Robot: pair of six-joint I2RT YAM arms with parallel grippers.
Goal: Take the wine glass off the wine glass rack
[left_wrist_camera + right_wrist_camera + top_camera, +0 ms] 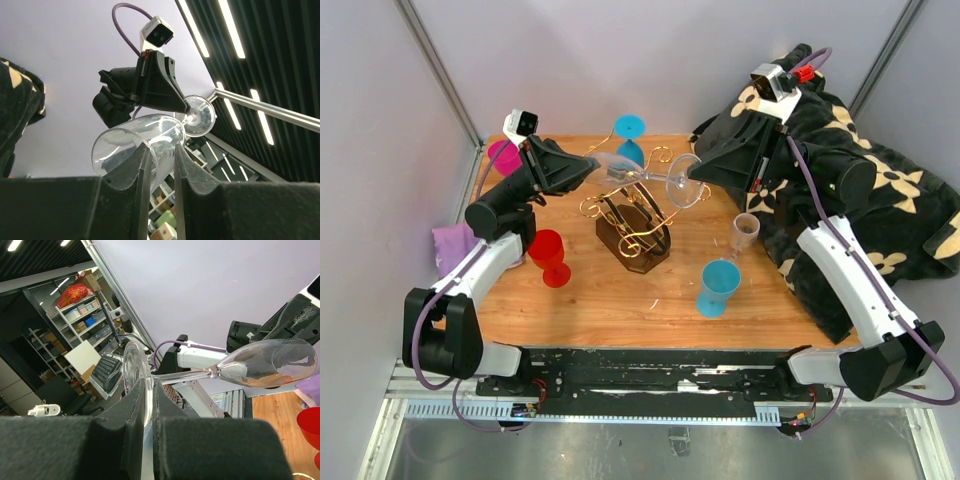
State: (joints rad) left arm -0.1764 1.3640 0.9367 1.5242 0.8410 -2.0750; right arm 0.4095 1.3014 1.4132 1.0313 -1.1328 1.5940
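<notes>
**Hidden and cut-off bits around the wine glass rack (633, 225)**

Above the rack, the clear wine glass (250, 365) was hard to make out from the top. The lower part of its foot was out of sight between the pinching pads of the right gripper (151, 390). The left gripper (161, 150) covered part of the rim, and it could not be told if it squeezed. Left of the rack, the left arm hid part of a pink cup (502, 156) and a purple cloth (448, 245). The right wrist picture's edge cut off a red cup (308, 426).

Robotics lab: shelving (75, 327) stacked with boxes (90, 320), strip lights (232, 27) on black slatted ceiling (280, 50).
</notes>
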